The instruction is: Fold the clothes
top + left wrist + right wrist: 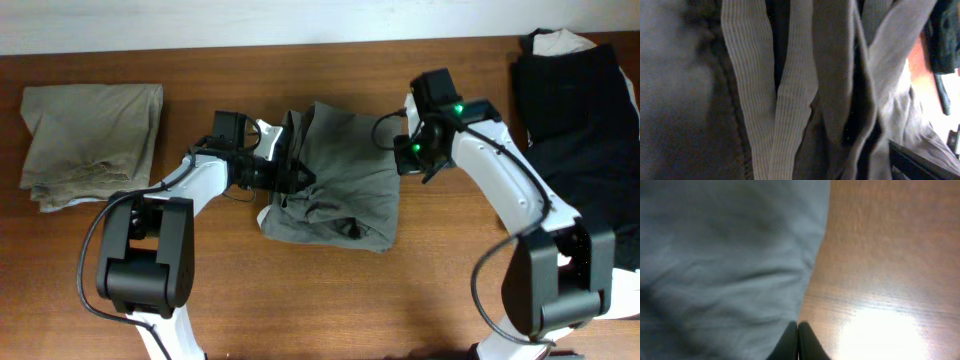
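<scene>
The grey shorts [335, 175] lie bunched in the middle of the table. My left gripper [290, 177] is pushed into their left edge. The left wrist view is filled with grey cloth and the ribbed waistband [785, 100]. Only one dark finger [920, 162] shows, far at the lower right, so the jaws look spread with cloth across them. My right gripper [410, 152] [798, 326] is shut, its tips raised above the table at the right edge of the grey shorts [725, 255], with nothing seen between them.
Folded beige-khaki shorts [90, 140] lie at the far left. A black garment [585, 110] with a white garment [560, 40] behind it lies at the far right. Bare wooden table [330, 300] runs along the front.
</scene>
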`<action>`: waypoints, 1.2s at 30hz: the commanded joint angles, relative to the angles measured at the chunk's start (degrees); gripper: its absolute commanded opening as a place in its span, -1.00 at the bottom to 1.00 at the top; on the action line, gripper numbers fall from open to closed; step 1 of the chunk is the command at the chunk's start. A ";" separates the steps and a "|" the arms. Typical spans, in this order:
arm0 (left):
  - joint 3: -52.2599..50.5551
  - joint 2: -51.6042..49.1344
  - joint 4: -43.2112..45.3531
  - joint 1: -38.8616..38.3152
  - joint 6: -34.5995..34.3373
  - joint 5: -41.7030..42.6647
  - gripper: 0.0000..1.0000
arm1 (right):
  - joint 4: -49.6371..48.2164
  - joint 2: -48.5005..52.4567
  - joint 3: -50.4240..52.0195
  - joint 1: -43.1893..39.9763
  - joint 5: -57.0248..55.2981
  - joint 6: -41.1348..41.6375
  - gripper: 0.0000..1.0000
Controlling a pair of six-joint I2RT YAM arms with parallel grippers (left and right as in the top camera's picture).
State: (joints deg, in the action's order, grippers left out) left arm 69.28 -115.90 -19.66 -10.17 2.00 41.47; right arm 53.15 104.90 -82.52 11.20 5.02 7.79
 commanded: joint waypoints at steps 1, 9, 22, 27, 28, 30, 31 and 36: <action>0.15 -1.53 -0.24 -0.22 0.90 6.69 0.98 | -13.16 0.70 12.22 -1.42 7.78 2.08 -0.92; 0.15 -1.53 1.27 -2.12 0.87 8.68 0.98 | -29.66 9.64 15.21 6.10 18.45 4.81 -0.92; 10.67 2.01 7.69 6.64 -12.92 14.73 -0.99 | 4.11 -12.68 -7.17 2.54 4.55 1.46 -0.92; 18.84 16.35 19.17 31.95 -32.70 11.02 -0.99 | 5.75 -20.59 -7.17 2.54 3.50 1.55 -0.92; 18.84 18.71 22.18 38.86 -35.76 10.82 -0.99 | 6.49 -20.59 -7.17 2.54 3.48 1.53 -0.92; 18.84 20.20 27.82 46.77 -40.44 11.32 -0.99 | 6.21 -20.59 -7.17 2.60 3.48 1.77 -0.92; 18.84 20.26 30.16 49.62 -41.68 11.56 -0.99 | 6.08 -20.59 -7.17 2.60 3.45 2.60 -0.92; 18.84 19.08 15.78 49.99 -40.13 -5.53 -0.99 | 6.03 -20.59 -7.17 2.64 3.34 4.79 -0.92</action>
State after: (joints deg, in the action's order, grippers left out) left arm 87.55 -96.92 -3.05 40.82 -38.65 43.68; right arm 59.35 85.43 -89.52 13.74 9.06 10.87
